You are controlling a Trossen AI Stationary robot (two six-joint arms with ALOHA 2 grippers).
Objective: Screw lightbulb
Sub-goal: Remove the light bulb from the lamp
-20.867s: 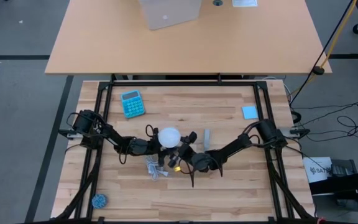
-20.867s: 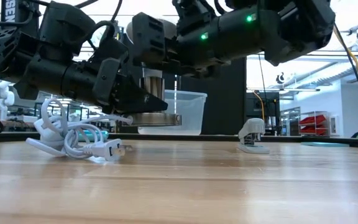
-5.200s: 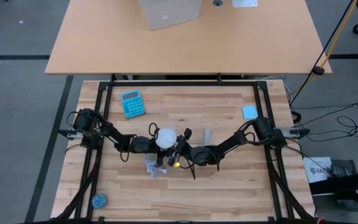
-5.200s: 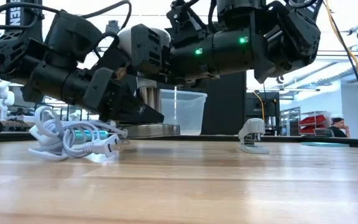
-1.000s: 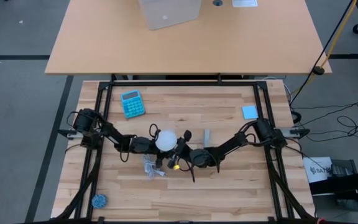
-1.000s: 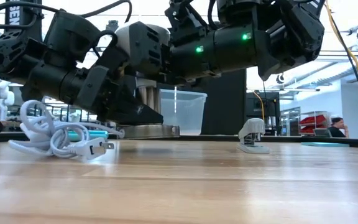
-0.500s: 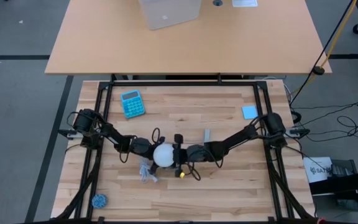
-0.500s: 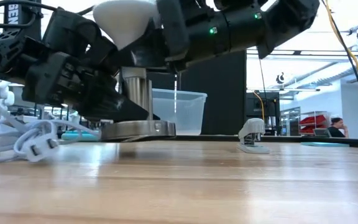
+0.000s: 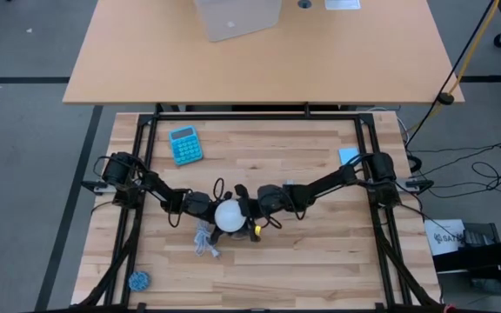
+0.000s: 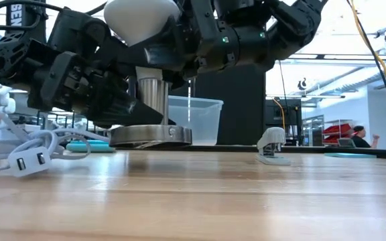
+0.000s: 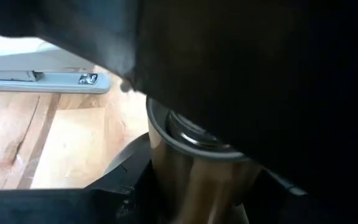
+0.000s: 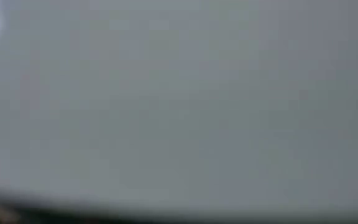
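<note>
Bulb (image 10: 141, 20) stands upright — dome up, screw base down in the socket (image 10: 151, 135), axis vertical. Right gripper (image 9: 243, 209) reaches in from the side, jaws part-open around the bulb. Left gripper (image 9: 205, 207) clamps the socket stem, opp. side.

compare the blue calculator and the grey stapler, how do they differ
The calculator is light blue, broad and flat with rows of keys; the stapler is grey and narrow, with an arm over its base. The calculator lies toward the table's far left; the stapler sits right of the bulb. Both rest on the wood, untouched by either arm.
</note>
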